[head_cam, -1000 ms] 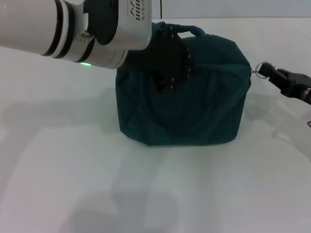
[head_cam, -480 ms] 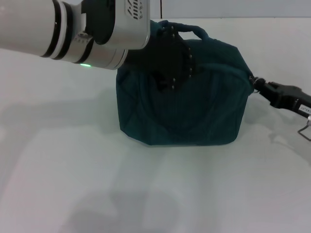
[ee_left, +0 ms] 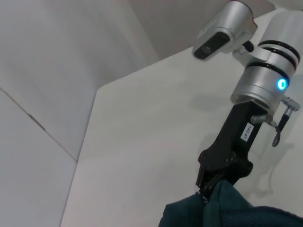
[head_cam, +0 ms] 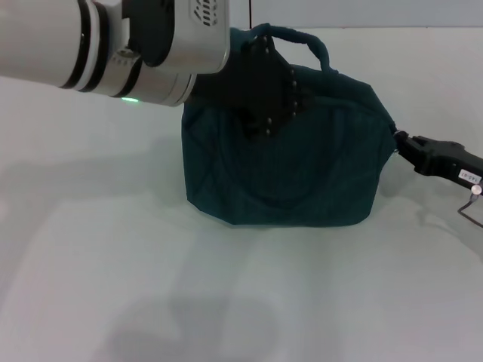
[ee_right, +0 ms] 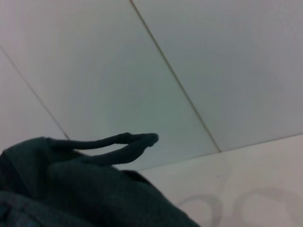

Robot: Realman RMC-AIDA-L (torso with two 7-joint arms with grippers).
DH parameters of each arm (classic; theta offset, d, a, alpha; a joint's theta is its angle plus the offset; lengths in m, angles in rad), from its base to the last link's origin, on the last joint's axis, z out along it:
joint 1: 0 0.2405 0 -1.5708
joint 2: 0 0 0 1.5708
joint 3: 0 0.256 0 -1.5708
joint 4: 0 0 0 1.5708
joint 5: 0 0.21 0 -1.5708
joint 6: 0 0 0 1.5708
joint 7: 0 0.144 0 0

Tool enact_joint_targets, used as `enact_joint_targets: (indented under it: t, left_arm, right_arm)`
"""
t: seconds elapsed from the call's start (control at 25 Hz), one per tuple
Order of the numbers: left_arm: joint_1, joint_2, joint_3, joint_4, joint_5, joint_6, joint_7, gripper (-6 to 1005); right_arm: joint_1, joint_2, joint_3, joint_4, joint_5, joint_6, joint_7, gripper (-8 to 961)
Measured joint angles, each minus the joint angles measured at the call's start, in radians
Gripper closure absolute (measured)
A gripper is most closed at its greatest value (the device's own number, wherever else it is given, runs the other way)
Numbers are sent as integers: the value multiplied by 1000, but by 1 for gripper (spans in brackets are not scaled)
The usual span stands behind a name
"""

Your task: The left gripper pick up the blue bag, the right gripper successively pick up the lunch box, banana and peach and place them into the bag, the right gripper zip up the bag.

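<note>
The bag [head_cam: 283, 162] stands on the surface [head_cam: 241, 302] at the frame's centre. The left tool [head_cam: 260, 87] sits at the bag's upper left, by the handle [head_cam: 298, 41]. The right tool [head_cam: 400, 141] touches the bag's right edge, mid-right of frame.

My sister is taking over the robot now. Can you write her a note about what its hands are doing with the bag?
Left gripper: at the top of the blue bag, by its handle, steadying it.
Right gripper: shut on the end of the bag on the robot's right, where the zip pull should be.
The bag stands on the white table. No lunch box, banana or peach lies outside it.
Done: loading, it seems.
Left: make sure the zip is fully closed, then let go.
</note>
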Motion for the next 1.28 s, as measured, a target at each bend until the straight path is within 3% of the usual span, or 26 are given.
enact_joint_targets:
  t: [0.32,0.52,0.92,1.28]
  left_arm:
    - [16,0,0,10,-1,-10,0,963]
    - [17,0,0,10,-1,-14,0,970]
    - [19,-1,0,10,-41,-18,0,973]
    - [1,-1,15,20,-78,-40,-14,905]
  right_arm:
    - [-67,-4,129,-3,1,-101,-39,940]
    - [-50,-11,107,12,-27,-75,-30,940]
    - [-15,0,106,16,-135,0,10,939]
    - [-39,1,121,9,-127,-95,7,939]
